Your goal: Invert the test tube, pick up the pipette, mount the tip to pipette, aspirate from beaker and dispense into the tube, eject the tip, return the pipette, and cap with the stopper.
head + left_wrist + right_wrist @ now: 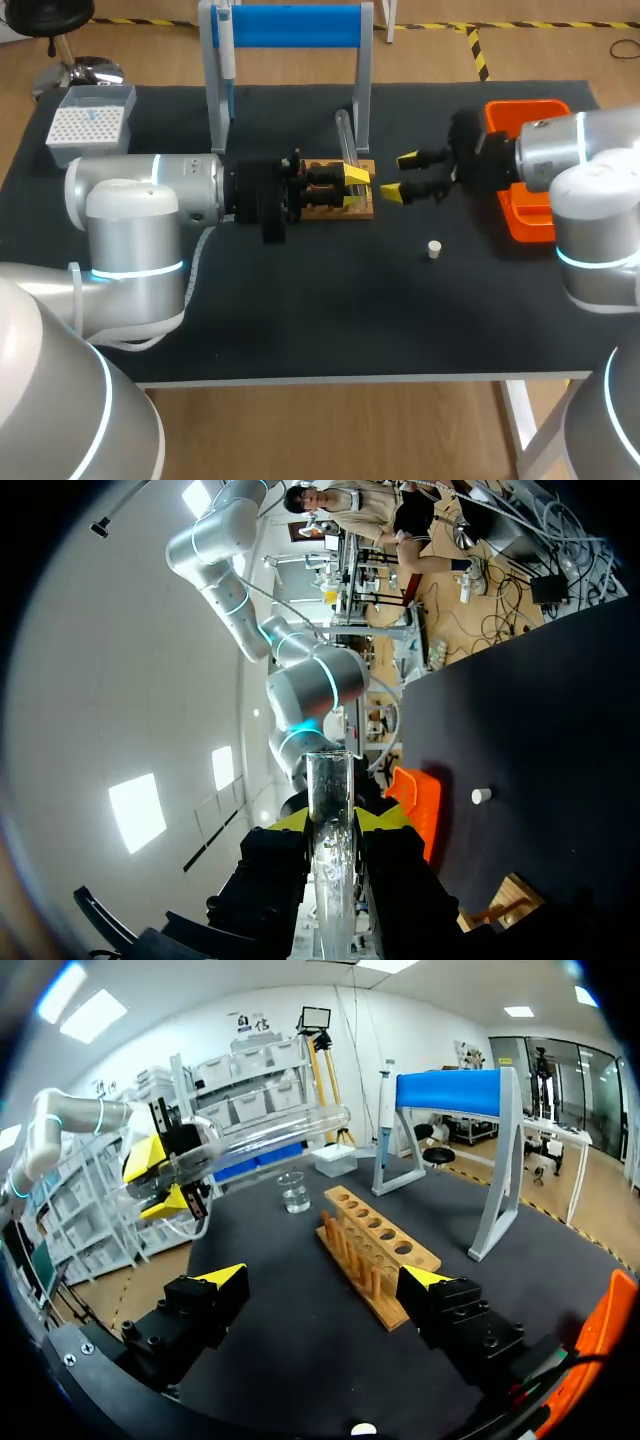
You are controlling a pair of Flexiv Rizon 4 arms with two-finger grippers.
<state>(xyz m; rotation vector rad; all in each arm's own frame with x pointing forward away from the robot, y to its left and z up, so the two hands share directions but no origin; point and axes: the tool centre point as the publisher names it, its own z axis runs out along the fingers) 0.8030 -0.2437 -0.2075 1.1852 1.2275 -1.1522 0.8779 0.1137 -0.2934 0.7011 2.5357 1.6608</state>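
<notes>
My left gripper point(352, 186) is shut on a clear glass test tube point(346, 140) and holds it above the wooden rack point(336, 204). In the left wrist view the test tube point(330, 810) runs straight out between the yellow-tipped fingers point(288, 821). From the right wrist view the test tube point(255, 1138) lies almost level in the left gripper point(155, 1172), above the rack point(378, 1252). My right gripper point(399, 176) stands open just right of the rack, holding nothing. The pipette point(228, 52) hangs on the blue stand point(285, 26). A white stopper point(433, 249) lies on the mat. The beaker point(294, 1192) stands beyond the rack.
A white tip box point(88, 122) sits at the back left. An orange tray point(528, 215) lies at the right, under my right arm. The stand's grey legs point(362, 95) rise just behind the rack.
</notes>
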